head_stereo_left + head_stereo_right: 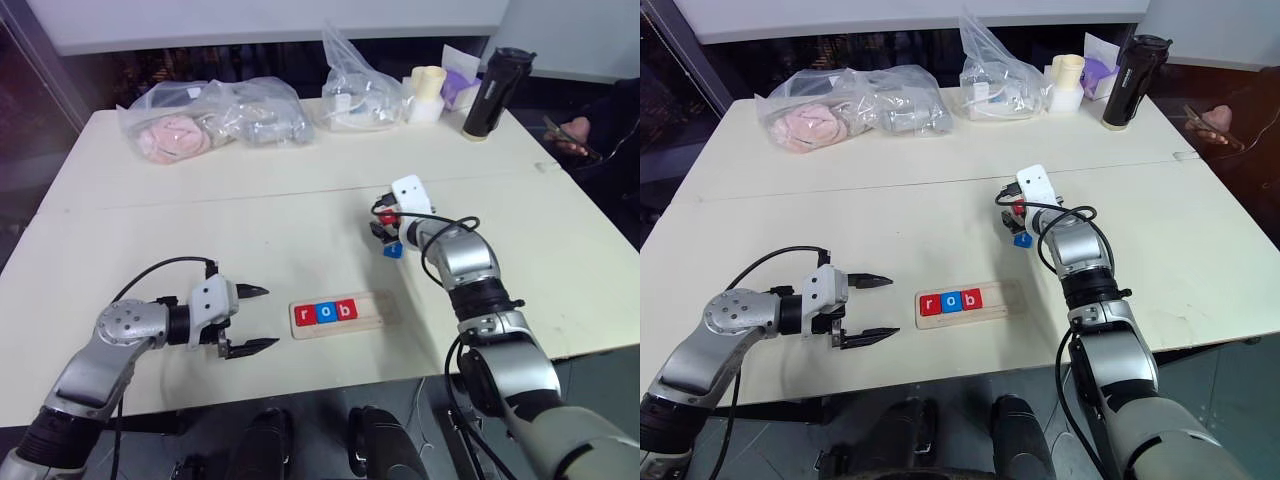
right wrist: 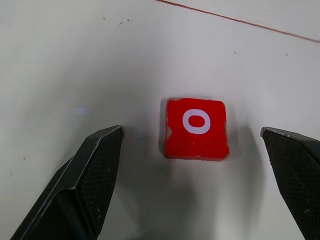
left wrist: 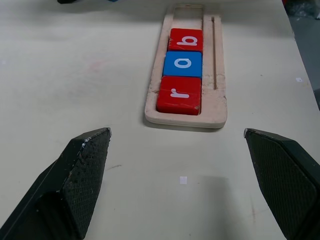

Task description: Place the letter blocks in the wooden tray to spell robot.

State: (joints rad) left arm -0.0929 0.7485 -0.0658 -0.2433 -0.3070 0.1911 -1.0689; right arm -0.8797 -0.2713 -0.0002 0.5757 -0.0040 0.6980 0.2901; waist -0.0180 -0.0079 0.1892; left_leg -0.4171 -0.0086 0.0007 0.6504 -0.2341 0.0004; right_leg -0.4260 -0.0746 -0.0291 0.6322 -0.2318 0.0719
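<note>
Nearest to us, our left gripper (image 1: 252,320) hangs with its fingers wide apart and empty, pointing at the wooden tray (image 1: 385,310) just beyond it. Three blocks sit in the tray already: red r (image 3: 179,94), blue o (image 3: 182,63), red b (image 3: 186,39), leaving two slots bare. Farther out, our right gripper (image 2: 192,165) hovers over the table (image 1: 250,200), fingers spread, the red o block (image 2: 196,128) lying flat between them and not yet touched. A blue block (image 1: 393,249) lies close by. We judge the fourth letter is in hand: next we must lower, close squarely on that block, then carry it back.
</note>
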